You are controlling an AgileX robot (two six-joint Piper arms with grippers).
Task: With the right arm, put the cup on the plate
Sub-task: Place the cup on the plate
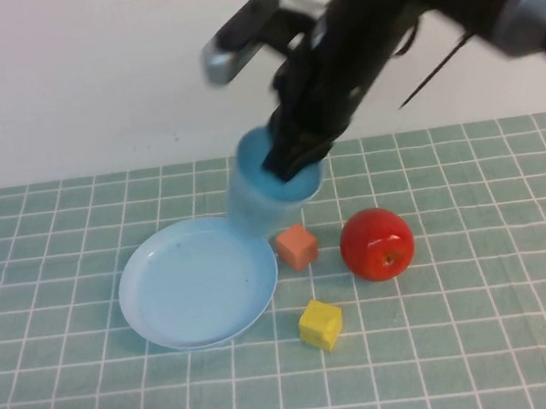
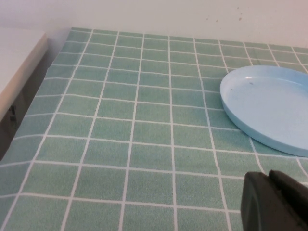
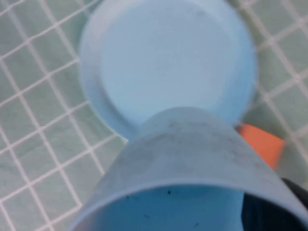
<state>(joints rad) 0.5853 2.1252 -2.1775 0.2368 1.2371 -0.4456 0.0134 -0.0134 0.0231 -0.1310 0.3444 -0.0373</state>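
**Blue cup held above the plate's far right rim**

The right tool is clamped on the cup, one finger inside the rim, holding it above the desk at the plate's far right edge. Right of the plate: orange cube, yellow cube, red apple. The left tool hangs near the plate; its state: closed and empty. No writing is readable.

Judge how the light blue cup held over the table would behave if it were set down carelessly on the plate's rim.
The cup, gripped at its rim by the right end effector, looks like thin plastic: probably light. Tall and tapered, it might tip on the plate's raised rim.
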